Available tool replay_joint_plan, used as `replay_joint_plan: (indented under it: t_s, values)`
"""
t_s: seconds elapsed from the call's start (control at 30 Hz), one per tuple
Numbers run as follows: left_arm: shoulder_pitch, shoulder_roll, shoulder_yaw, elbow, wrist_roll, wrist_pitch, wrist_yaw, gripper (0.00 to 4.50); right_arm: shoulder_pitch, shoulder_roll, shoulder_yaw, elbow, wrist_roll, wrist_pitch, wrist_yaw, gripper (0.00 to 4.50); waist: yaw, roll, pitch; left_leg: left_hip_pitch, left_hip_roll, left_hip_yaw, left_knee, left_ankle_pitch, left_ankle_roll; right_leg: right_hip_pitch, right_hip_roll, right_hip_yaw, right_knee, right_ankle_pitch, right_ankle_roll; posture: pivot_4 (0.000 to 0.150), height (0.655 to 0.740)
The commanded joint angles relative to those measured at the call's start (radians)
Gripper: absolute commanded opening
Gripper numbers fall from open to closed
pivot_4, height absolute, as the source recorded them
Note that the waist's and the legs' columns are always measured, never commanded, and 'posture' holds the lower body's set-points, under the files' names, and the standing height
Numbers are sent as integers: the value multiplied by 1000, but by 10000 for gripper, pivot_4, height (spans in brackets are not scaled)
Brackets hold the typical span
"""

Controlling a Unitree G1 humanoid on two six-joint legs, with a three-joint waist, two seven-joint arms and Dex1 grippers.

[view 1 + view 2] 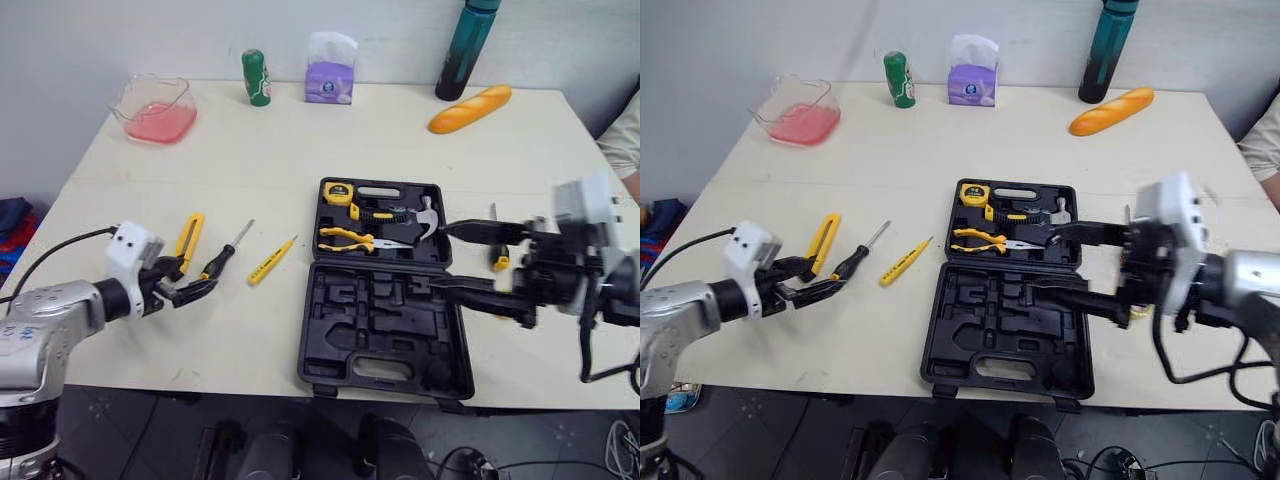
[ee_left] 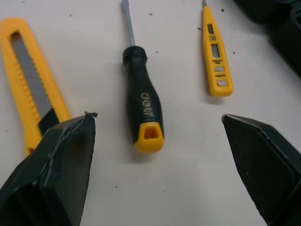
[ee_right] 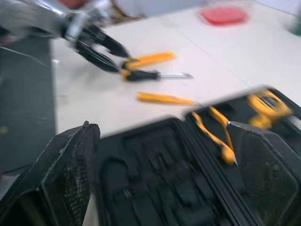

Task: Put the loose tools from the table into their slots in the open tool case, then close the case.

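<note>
The black tool case [image 1: 380,330] lies open at the table's middle. Its far half holds a yellow tape measure [image 1: 339,192], pliers [image 1: 350,238] and a hammer [image 1: 418,214]; the near half shows bare moulded slots. Left of the case lie a yellow tester pen [image 1: 272,260], a black-and-yellow screwdriver [image 1: 222,258] and a yellow utility knife [image 1: 189,240]. My left gripper [image 1: 190,281] is open just short of the screwdriver's handle end [image 2: 143,117]. My right gripper [image 1: 442,260] is open above the case's right edge. A small screwdriver [image 1: 497,252] lies right of the case, partly behind that gripper.
Along the far edge stand a pink bowl [image 1: 155,108], a green can [image 1: 256,78], a purple tissue pack [image 1: 331,70], a teal bottle [image 1: 465,45] and a bread loaf [image 1: 470,108]. A person's sleeve [image 1: 625,135] shows at the right edge.
</note>
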Motion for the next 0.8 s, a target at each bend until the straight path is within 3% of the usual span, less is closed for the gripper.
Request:
replay_joint_plan:
  t_s: [0.03, 0.17, 0.2, 0.3, 0.43, 0.47, 0.63, 0.8]
  values:
    - [-53, -30, -59, 39, 43, -12, 59, 45000, -96, 49, 128, -7, -8, -31, -21, 44552, 0, 0, 0, 0, 0, 0, 0, 0, 0, 0, 0, 0, 0, 0, 0, 1500, 7314]
    - [-65, -44, -136, 44, 76, -17, 78, 45000, -189, 115, 243, 39, -76, -67, -40, 44552, -2, -1, 0, -1, 0, 0, 0, 0, 0, -1, 1, 0, 0, 0, 0, 1500, 7314]
    - [-67, -55, -142, 47, 77, -9, 89, 42492, -210, 133, 264, 55, -90, -74, -47, 44892, -2, -1, -1, -1, 0, 1, 0, 0, 0, -1, 1, 0, 0, 0, 0, 1500, 7314]
    - [-72, -77, -155, 64, 90, 0, 117, 31744, -245, 170, 303, 88, -124, -96, -53, 45000, -2, -1, -1, -1, 0, 1, 1, 0, 0, -1, 2, -1, 0, 0, 0, 1500, 7314]
    - [-79, -90, -136, 66, 83, 16, 131, 12062, -253, 188, 325, 113, -159, -120, -43, 45000, 0, -2, -1, -1, 1, 1, 1, 1, 0, -1, 2, -1, 0, 0, 0, 1500, 7314]
    - [-81, -87, -126, 62, 77, 23, 129, 9859, -254, 189, 326, 116, -163, -123, -40, 45000, -1, -2, -1, -1, 0, 1, 1, 1, 0, -1, 2, -1, 0, 0, 0, 1500, 7314]
    - [-114, 1, -89, 26, 50, 0, 48, 9907, -244, 180, 316, 114, -174, -128, -26, 45000, -3, -2, -1, -1, 1, 1, 1, 1, 0, -1, 3, -1, 0, 0, 0, 1500, 7314]
    - [-251, 161, -210, -35, -6, -71, -221, 9907, -190, 118, 260, 79, -147, -103, -15, 45000, 2, -4, 0, -3, 3, 0, 2, 1, -1, -2, 4, -1, 0, 0, 0, 1500, 7314]
